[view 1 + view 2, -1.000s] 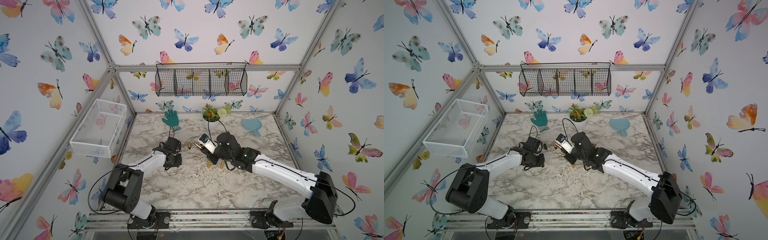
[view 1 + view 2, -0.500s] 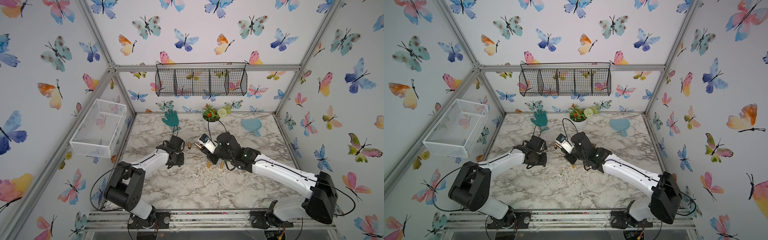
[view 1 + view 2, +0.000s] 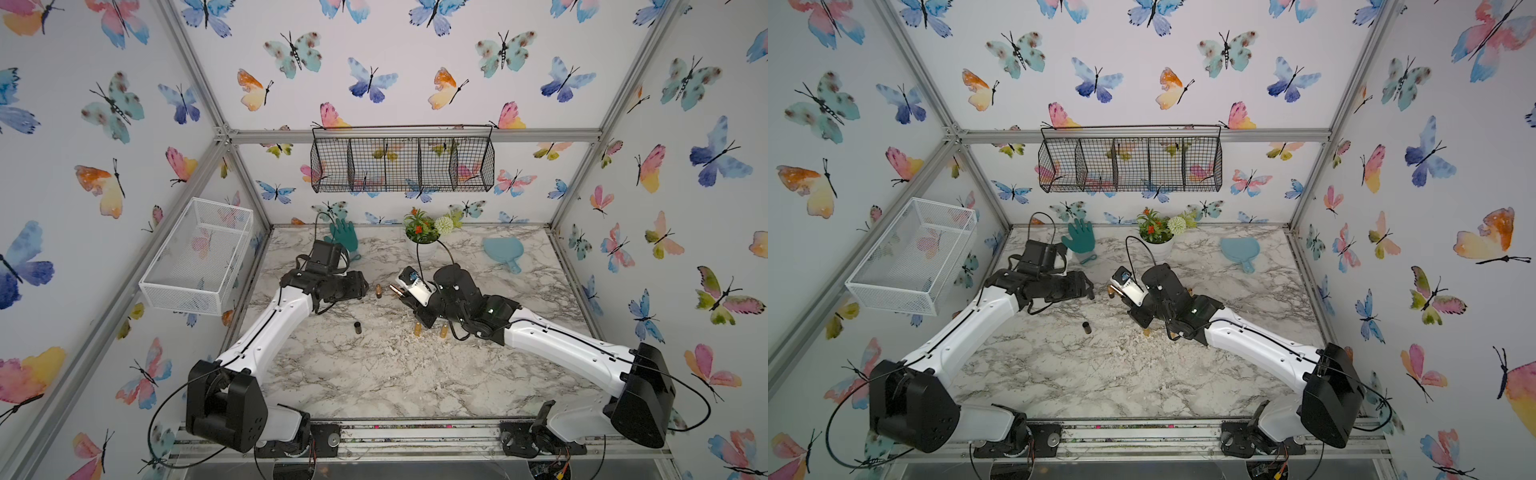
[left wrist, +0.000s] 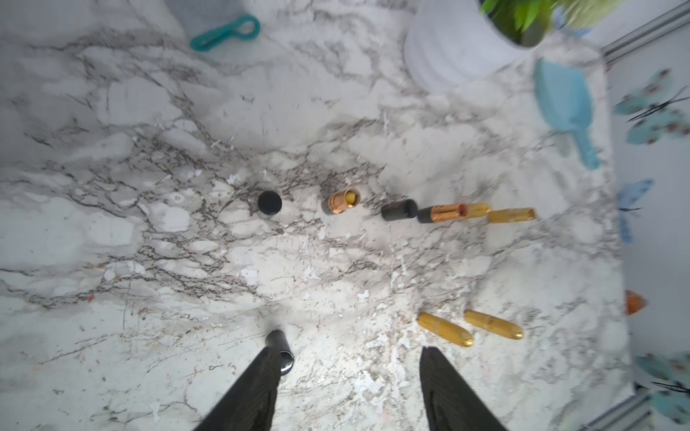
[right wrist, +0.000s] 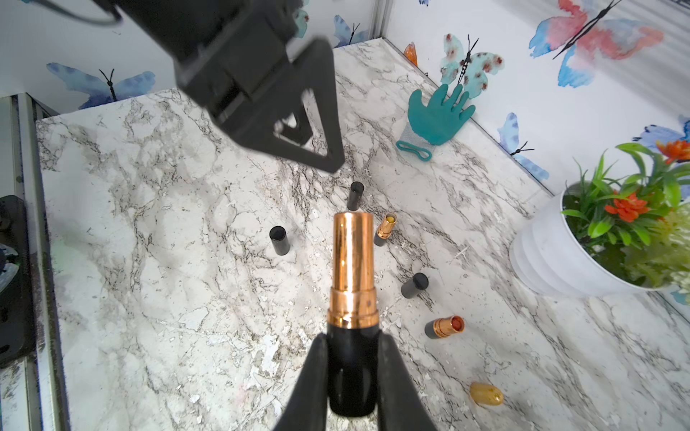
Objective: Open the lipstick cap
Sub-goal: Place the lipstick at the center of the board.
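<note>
My right gripper [image 5: 353, 350] is shut on the black base of the lipstick [image 5: 353, 268]. Its copper tube sticks out bare, with no cap on it. It is held above the table, pointing at the left arm, in both top views [image 3: 395, 289] [image 3: 1113, 289]. My left gripper [image 4: 351, 358] is open with nothing between its fingers and hovers a short way from the lipstick tip [image 3: 361, 286]. A black cap [image 4: 280, 347] lies on the marble beside one left finger, open end showing. In both top views the cap [image 3: 357, 327] [image 3: 1086, 328] is on the table in front of the left gripper.
Other lipstick pieces dot the marble: two black caps [image 5: 354, 196] [image 5: 414, 285], two open copper lipsticks [image 5: 386, 227] [image 5: 444, 326] and gold bullets [image 4: 444, 330]. A white plant pot [image 3: 422, 249], teal glove [image 3: 345, 235] and blue dustpan [image 3: 503, 251] stand at the back.
My left gripper has gone from shut to open and shifted slightly toward the back. The black cap now lies on the table. The right arm has kept still with the lipstick.
</note>
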